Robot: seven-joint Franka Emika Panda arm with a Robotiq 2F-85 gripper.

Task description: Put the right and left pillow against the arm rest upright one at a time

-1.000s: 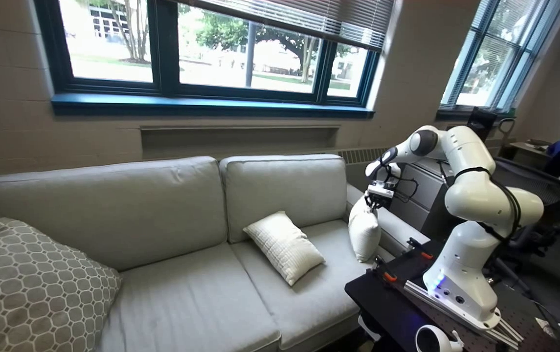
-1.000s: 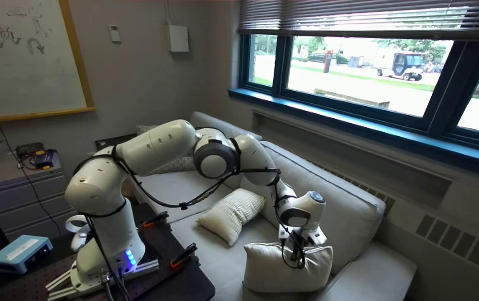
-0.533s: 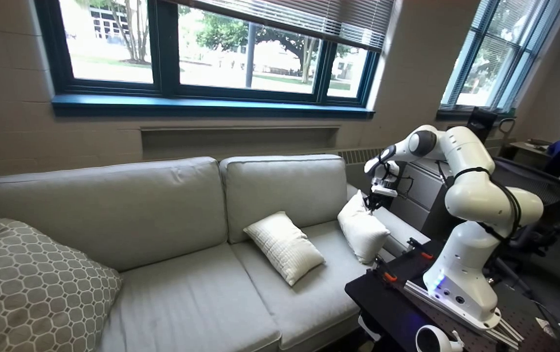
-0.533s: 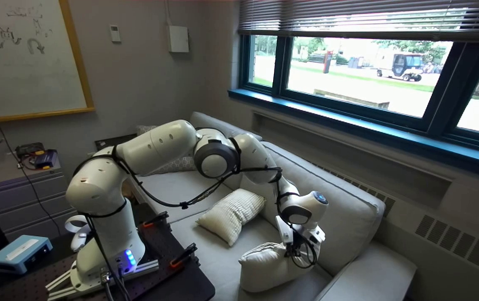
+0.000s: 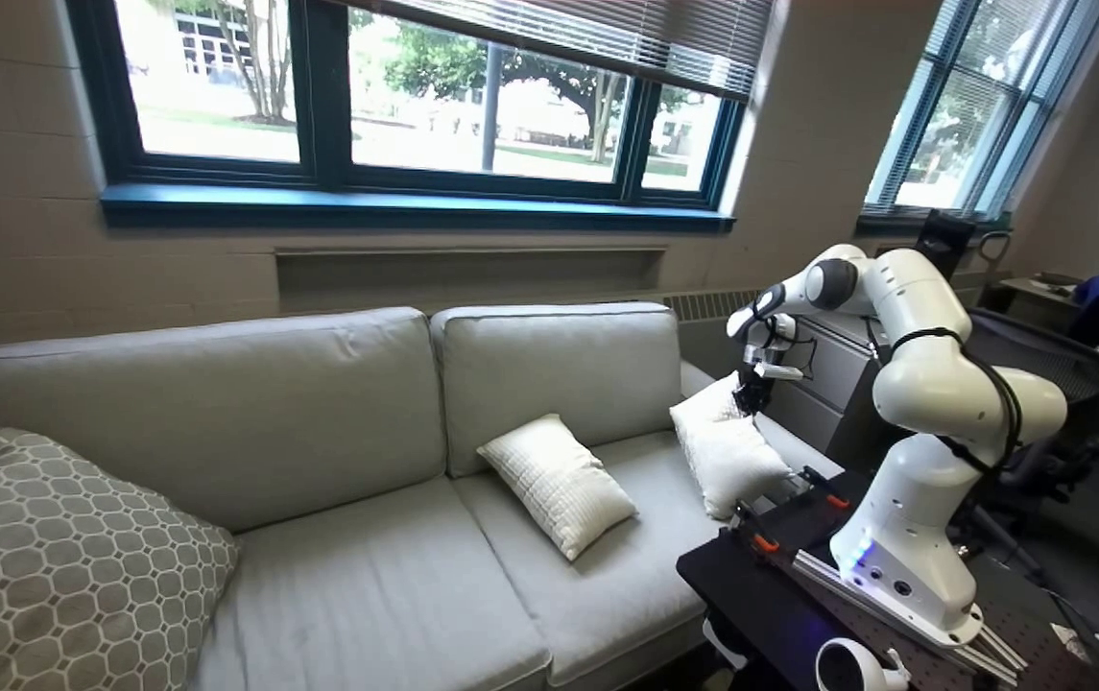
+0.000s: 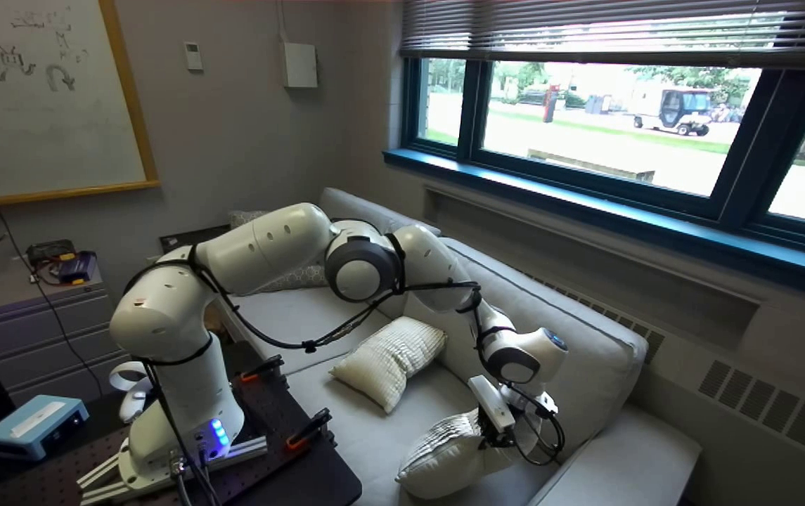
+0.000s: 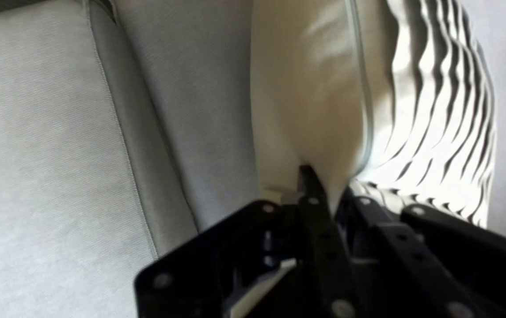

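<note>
Cream-white ribbed rectangular throw pillow [image 5: 731, 465] is tilted just beside the padded pale-beige fabric arm rest [image 6: 630, 458], can't tell if they're touching tbh. Black two-fingered gripper [image 7: 329, 194] has its jaws clamped on a pinch of it. Matching cream-white puffy pillow [image 5: 559, 488] lies on the pale fabric sofa seat [image 5: 367, 585].

Pale sofa seat [image 5: 367, 595] under patterned cushion [image 5: 88, 566], white pillow [image 5: 559, 485] and, apparently, a second pillow [image 5: 729, 463].

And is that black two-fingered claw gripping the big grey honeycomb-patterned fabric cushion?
No, the claw pinches a small cream-white fabric pillow, while the grey cushion sits well apart.
</note>
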